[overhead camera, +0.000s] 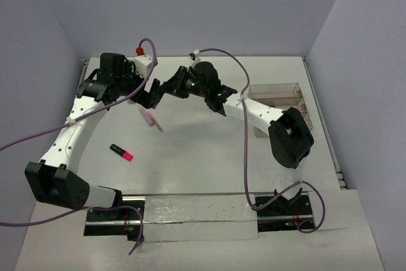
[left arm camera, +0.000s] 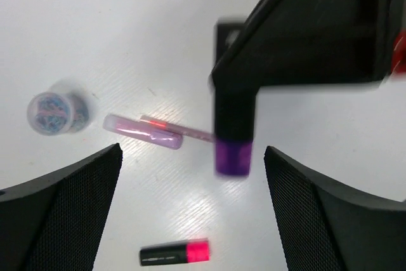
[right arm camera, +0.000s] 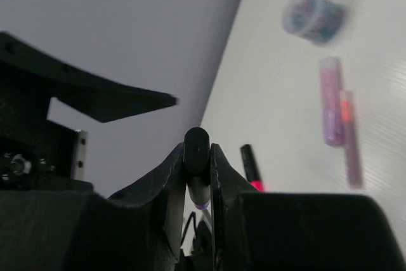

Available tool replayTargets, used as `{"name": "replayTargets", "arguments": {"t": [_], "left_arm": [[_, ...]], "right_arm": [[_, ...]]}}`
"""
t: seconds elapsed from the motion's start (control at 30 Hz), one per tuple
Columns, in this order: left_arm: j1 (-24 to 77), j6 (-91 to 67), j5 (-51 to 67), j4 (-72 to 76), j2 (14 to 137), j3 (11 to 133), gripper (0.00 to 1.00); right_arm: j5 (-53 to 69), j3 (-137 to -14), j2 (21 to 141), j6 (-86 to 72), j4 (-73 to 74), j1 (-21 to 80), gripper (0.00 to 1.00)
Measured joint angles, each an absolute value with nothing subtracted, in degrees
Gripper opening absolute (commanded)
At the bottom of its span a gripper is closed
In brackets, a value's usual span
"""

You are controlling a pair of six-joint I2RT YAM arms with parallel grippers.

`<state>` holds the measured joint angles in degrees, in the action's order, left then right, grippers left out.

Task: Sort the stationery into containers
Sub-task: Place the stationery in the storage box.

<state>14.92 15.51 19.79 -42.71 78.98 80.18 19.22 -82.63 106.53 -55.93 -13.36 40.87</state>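
Currently, nearest the arm bases, a black marker with a pink-red end lies loose on the desk. Just beyond it, a pale pink pen and a slim magenta pen lie touching, side by side. Above these pens the two arms meet. The left arm reaches up and inward with its jaws wide, and its fingers stand on either side of the purple-ended marker, clear of it. The right arm is folded at the elbow and stretched leftward across the desk. Its jaws are clamped on the black body of that marker, which hangs off the desk with the purple end pointing down. The step in hand appears to be carrying this marker to the clear tray, which sits at the far right, well apart. To do it well, draw the right arm straight out between the open left fingers without brushing them. Keep the marker above the pens and the nearby round jar, then align it lengthwise with one long compartment before opening.
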Motion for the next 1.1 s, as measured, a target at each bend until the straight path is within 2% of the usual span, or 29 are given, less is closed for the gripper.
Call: {"name": "replayTargets", "arguments": {"t": [0.13,0.27,0.47,0.6,0.77,0.9,0.97,1.0,1.03,1.1], "left_arm": [[14.9,20.2,14.8,-44.4,78.6,80.1,0.99],[14.0,27.3,8.6,-47.3,77.4,77.1,0.99],[12.6,40.1,1.2,-52.9,74.4,63.5,0.99],[11.6,46.7,-2.1,-56.2,73.2,57.0,0.99],[10.4,50.1,-3.7,-57.2,73.2,56.2,0.99],[9.7,51.1,-3.9,-57.1,73.2,56.2,0.99],[9.5,51.6,-3.9,-56.7,73.2,56.1,0.99],[9.5,51.7,-4.0,-56.5,73.2,55.9,0.99],[9.3,51.9,-4.2,-56.1,73.3,55.7,0.99],[9.0,52.5,-4.5,-55.5,73.7,55.0,0.99]], "right_arm": [[20.6,-70.7,98.3,-55.8,-13.4,31.5,0.00],[18.7,-59.5,85.8,-54.0,-10.9,13.6,0.00],[16.0,-48.0,72.6,-51.4,-9.1,-5.4,0.00],[15.8,-46.2,74.7,-50.4,-7.7,-10.2,0.00],[16.2,-45.1,80.5,-49.5,-6.7,-12.7,0.00],[16.1,-42.3,80.7,-48.9,-6.3,-13.8,0.00],[16.1,-41.7,81.0,-48.7,-6.3,-14.1,0.10],[16.1,-41.6,81.3,-48.7,-6.3,-14.2,0.25],[16.1,-41.6,81.8,-48.8,-6.5,-14.2,0.45],[16.1,-41.6,82.9,-48.7,-6.6,-14.2,0.69]]}}
